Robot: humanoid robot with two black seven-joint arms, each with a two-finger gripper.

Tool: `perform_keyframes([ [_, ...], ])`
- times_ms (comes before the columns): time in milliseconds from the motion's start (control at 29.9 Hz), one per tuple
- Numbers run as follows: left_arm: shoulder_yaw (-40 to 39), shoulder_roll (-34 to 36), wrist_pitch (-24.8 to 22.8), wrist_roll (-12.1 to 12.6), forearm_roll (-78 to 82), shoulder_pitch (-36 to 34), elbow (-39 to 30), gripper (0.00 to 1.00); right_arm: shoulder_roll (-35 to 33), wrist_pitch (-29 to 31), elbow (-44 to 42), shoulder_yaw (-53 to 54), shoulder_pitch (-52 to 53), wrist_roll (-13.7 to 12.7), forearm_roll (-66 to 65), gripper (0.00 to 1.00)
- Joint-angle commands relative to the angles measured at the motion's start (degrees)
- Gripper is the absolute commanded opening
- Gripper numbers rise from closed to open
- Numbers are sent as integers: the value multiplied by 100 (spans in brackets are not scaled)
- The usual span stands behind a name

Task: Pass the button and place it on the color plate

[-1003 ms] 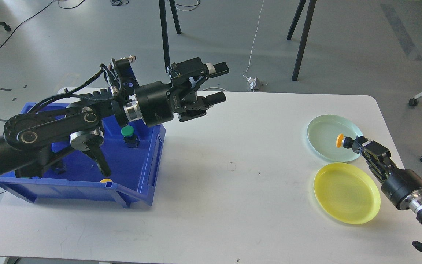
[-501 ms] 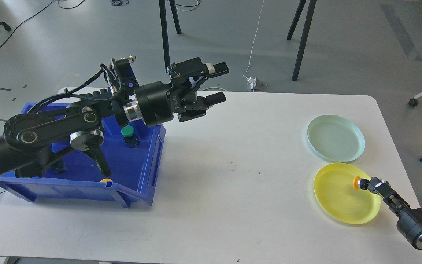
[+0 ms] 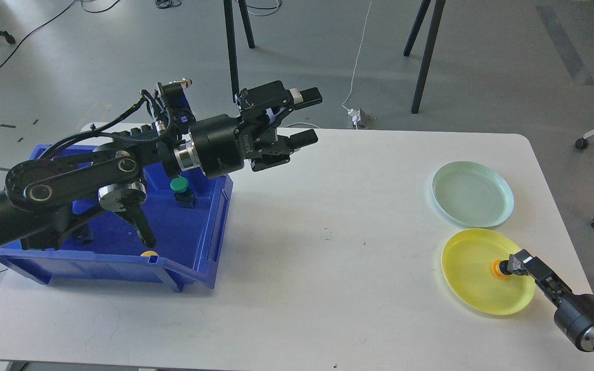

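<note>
The right gripper (image 3: 514,266) reaches in from the near right corner and is closed on the orange button (image 3: 497,269), holding it by its dark body with the orange cap pointing left. The button sits over the right part of the yellow plate (image 3: 469,278), low against it; whether the cap actually touches the plate surface is hard to make out from this angle. The gripper's fingers are small and dark, so they partly blend with the button's body. The right arm is cut off by the near right edge of the view.

Just beyond the yellow plate, farther from the robot, lies the pale green plate (image 3: 472,193). Both rest on the right side of the white worktop (image 3: 328,268).

The left gripper (image 3: 307,117) hovers above the far left part of the worktop with its two fingers spread apart and nothing between them. Its arm stretches in from the left edge and covers much of the blue bin (image 3: 201,242), which stands on the left side of the worktop. Inside the bin, a green button (image 3: 179,186) on a dark base shows just below the arm, and a small yellow cap (image 3: 149,253) peeks over the bin's near wall, the rest of it hidden. Other contents of the bin are masked by the arm and cannot be identified.
</note>
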Motion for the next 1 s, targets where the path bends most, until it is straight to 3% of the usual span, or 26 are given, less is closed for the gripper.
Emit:
perform_keyframes([
  [0, 0, 0, 0, -1, 1, 0, 0, 94, -8, 8, 75, 72, 38, 24, 31, 71],
  [568, 0, 0, 18, -1, -43, 8, 9, 95, -43, 174, 532, 783, 512, 16, 75, 80],
  [869, -325, 122, 71, -1, -25, 228, 0, 98, -8, 1342, 805, 1715, 1075, -160, 820, 80],
  [969, -492, 788, 9, -1, -8, 281, -97, 98, -8, 2018, 770, 1978, 1409, -160, 1575, 81],
])
